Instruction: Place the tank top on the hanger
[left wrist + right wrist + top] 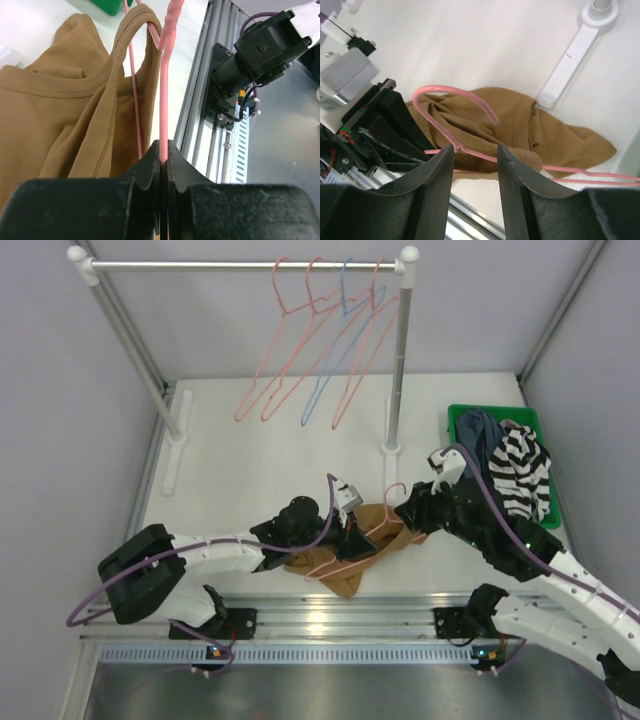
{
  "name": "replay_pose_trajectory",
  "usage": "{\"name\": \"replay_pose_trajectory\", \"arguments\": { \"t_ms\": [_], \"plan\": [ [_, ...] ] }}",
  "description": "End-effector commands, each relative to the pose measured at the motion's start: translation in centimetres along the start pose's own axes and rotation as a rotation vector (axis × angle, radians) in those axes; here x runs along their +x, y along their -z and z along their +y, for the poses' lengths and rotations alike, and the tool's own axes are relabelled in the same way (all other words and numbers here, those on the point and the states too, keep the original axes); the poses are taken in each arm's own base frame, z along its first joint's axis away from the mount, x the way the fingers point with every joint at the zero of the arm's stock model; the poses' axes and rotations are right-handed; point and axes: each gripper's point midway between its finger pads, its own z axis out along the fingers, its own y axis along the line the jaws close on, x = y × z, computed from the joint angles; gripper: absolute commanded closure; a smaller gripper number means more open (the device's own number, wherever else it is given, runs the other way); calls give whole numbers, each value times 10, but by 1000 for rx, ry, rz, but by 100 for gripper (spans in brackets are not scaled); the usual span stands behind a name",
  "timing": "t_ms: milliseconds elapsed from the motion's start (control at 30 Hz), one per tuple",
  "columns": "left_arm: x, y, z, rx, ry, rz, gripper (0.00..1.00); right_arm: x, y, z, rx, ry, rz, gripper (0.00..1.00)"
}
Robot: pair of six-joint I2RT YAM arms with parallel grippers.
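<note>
The tan tank top (345,562) lies crumpled on the white table near the front edge. A pink wire hanger (372,532) rests partly over it, hook (396,490) pointing away. My left gripper (352,532) is shut on the hanger's wire (163,100). In the left wrist view the gripper (164,146) pinches the wire, and one shoulder strap (142,20) loops over the hanger's end. The rest of the tank top (45,115) lies to the left. My right gripper (475,150) stands open just above the hanger (470,152) and the tank top (555,135), holding nothing.
A clothes rail (240,266) at the back carries several pink hangers (285,350) and a light blue one (335,355). Its foot (391,448) stands near the right arm. A green bin (465,418) at the right holds a striped garment (520,468) and a dark one (480,435). An aluminium rail (320,618) runs along the front.
</note>
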Motion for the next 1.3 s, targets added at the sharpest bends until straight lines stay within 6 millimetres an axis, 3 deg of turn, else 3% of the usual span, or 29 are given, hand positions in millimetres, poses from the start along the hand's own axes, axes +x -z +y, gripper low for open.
{"name": "replay_pose_trajectory", "arguments": {
  "t_ms": [0, 500, 633, 967, 1267],
  "plan": [
    [-37, -6, -15, 68, -46, -104, 100, -19, -1, 21, -100, 32, -101, 60],
    [-36, -14, -14, 81, -23, -60, 100, -7, -38, 21, -46, 66, -75, 64],
    [-37, -14, -16, 81, -23, -52, 100, -6, -42, 17, -16, 64, -92, 70],
    [-38, -15, -13, 62, -10, -47, 100, 7, -49, 10, 36, 74, -90, 74],
    [-38, -17, -6, 27, 13, -44, 100, 12, -51, 6, 95, 119, -76, 100]
  ]
}}
